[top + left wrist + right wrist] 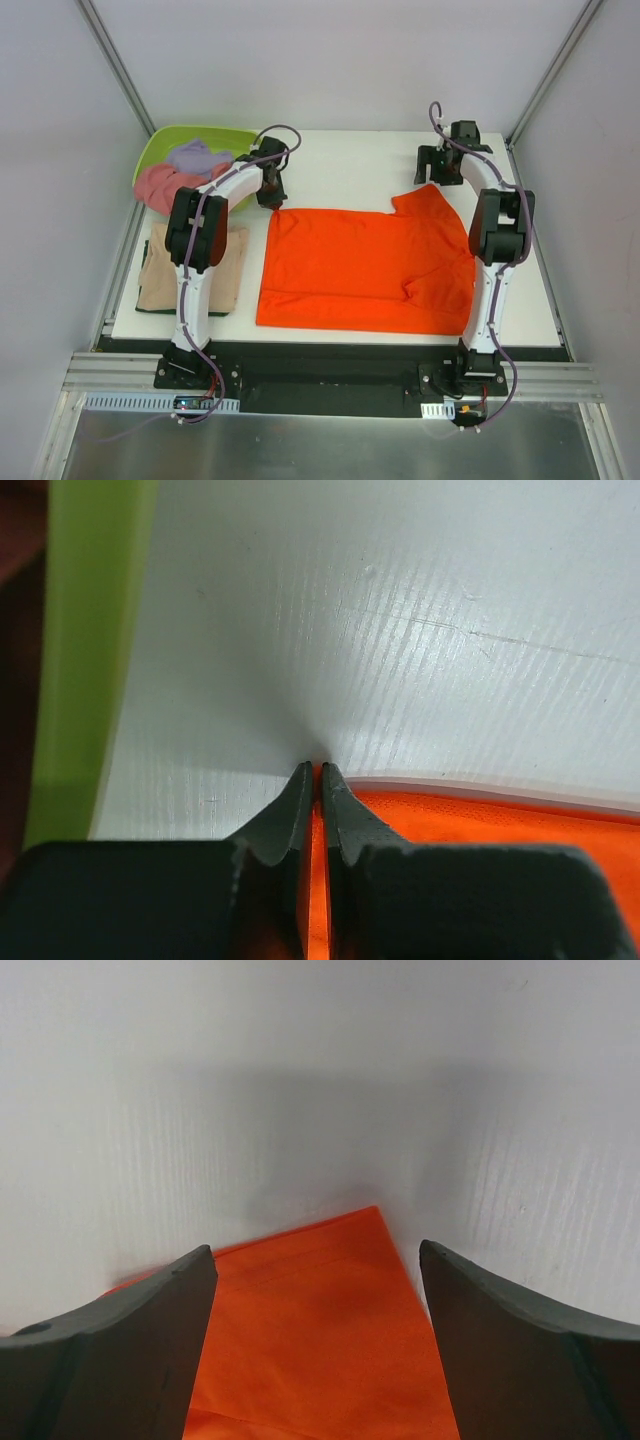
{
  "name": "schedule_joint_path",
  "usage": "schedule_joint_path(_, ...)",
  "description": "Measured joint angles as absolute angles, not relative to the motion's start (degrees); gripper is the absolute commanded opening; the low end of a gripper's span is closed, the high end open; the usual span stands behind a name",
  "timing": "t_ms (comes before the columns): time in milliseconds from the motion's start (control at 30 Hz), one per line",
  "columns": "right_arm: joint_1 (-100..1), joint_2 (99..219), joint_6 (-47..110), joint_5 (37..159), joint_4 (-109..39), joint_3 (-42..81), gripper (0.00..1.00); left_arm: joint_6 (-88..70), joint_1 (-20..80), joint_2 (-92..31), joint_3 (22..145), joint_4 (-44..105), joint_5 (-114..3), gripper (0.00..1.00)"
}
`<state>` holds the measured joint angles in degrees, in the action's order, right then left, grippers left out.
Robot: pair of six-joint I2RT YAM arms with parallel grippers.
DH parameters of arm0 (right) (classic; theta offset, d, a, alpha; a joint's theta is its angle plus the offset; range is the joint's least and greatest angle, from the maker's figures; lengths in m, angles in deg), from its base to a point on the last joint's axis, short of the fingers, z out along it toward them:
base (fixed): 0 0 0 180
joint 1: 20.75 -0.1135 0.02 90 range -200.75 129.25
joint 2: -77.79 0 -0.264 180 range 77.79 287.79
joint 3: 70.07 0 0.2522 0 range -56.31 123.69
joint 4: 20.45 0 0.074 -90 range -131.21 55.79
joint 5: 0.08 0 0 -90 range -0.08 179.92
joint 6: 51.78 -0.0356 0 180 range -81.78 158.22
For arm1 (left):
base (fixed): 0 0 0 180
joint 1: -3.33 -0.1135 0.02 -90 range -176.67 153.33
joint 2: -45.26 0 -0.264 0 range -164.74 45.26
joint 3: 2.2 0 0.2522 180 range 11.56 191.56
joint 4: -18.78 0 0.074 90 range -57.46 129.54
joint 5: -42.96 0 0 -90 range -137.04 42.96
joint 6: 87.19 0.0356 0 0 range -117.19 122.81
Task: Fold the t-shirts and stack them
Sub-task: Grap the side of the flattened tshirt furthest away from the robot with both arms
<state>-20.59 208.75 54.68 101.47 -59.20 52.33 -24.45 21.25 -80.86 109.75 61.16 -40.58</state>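
Limp, light orange shirt, best taken at corners: left gripper pinches one, right gripper gapes astride sleeve tip.

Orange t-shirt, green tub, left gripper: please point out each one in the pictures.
orange t-shirt point(350, 270): top external view, middle of its body.
green tub point(152, 155): top external view, far left wall.
left gripper point(318, 772): left wrist view, between the fingertips, shut on the shirt.
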Motion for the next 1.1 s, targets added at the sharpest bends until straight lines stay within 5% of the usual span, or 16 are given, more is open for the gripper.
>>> schedule_joint_path(233,-21.51,210.94,56.04,100.25,-61.69,53.14,0.77,-24.15,21.22,-80.66,109.22,60.49,-42.14,0.0)
schedule_joint_path(533,-23.63,212.53,57.79,97.75,-64.21,55.9,0.35,-23.93,21.22,-79.53,107.43,59.24,-43.19,0.0)
schedule_joint_path(833,-24.02,211.55,56.61,94.82,-61.32,53.38,0.05,-23.93,21.25,-78.28,105.31,58.04,-44.96,0.0)
schedule_joint_path(1100,-24.83,204.16,56.43,96.18,-56.58,43.04,0.01,-23.97,21.29,-74.43,100.48,56.75,-48.26,0.0)
